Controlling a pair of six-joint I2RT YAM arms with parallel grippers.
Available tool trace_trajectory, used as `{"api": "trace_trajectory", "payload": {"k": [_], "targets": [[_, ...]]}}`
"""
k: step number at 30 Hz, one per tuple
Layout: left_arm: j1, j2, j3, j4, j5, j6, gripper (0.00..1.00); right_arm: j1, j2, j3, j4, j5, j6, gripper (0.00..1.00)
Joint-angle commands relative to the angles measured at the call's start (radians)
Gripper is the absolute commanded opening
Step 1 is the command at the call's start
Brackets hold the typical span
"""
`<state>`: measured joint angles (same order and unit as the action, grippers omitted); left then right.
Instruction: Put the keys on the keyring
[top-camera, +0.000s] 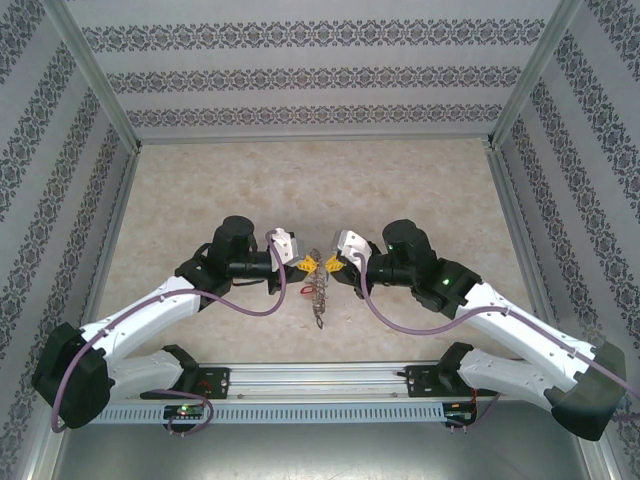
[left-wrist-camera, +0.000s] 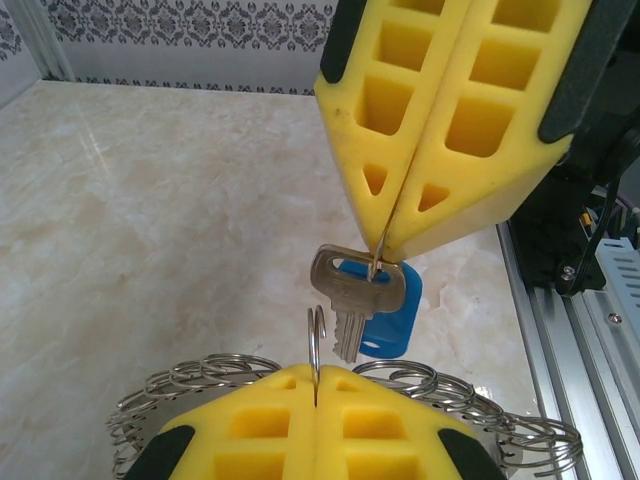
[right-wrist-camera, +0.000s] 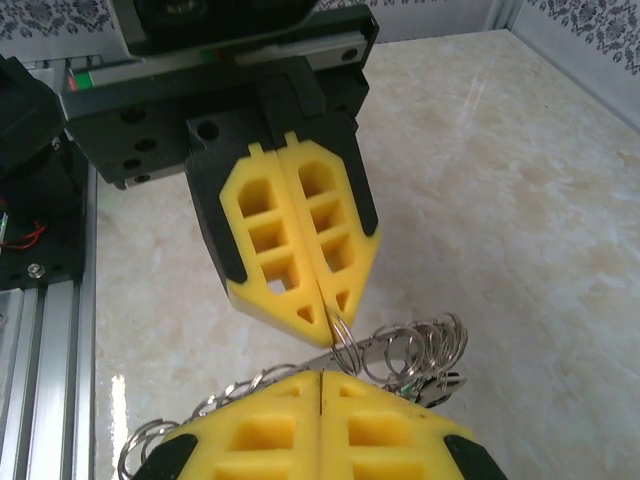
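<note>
Left gripper, bottom centre, is clamped on a keyring loop. Right gripper, upper right, is pinched shut on the thin wire holding the key with blue tag, just above that loop.

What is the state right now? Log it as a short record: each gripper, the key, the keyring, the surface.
left gripper: shut on an upright loop of the keyring
right gripper: shut, pinching the thin wire loop that the key hangs from
key: silver, blue tag behind it, hanging in the air
keyring: many small wire rings fanned out to both sides of the left gripper
key threaded on keyring: cannot tell
table: pale marble pattern
</note>
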<state>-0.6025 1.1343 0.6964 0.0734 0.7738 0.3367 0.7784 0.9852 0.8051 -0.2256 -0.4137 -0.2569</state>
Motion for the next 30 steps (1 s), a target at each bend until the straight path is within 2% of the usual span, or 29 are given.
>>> {"api": "trace_trajectory", "payload": {"k": [1, 11, 17, 25, 30], "targets": [[-0.017, -0.002, 0.012, 0.087, -0.001, -0.007, 0.0, 0.015, 0.017, 0.037, 0.035, -0.032, 0.029, 0.0], [-0.022, 0.008, 0.012, 0.097, -0.006, -0.007, 0.0, 0.022, 0.052, 0.041, 0.046, -0.004, 0.045, 0.0], [-0.027, 0.009, 0.015, 0.087, -0.001, -0.001, 0.0, 0.035, 0.062, 0.035, 0.078, 0.066, 0.053, 0.0], [-0.028, -0.003, 0.002, 0.121, -0.002, -0.016, 0.0, 0.041, 0.089, 0.05, 0.028, 0.139, 0.057, 0.0], [-0.029, -0.015, -0.01, 0.113, -0.002, -0.009, 0.0, 0.044, 0.072, 0.023, 0.08, 0.198, 0.095, 0.0]]}}
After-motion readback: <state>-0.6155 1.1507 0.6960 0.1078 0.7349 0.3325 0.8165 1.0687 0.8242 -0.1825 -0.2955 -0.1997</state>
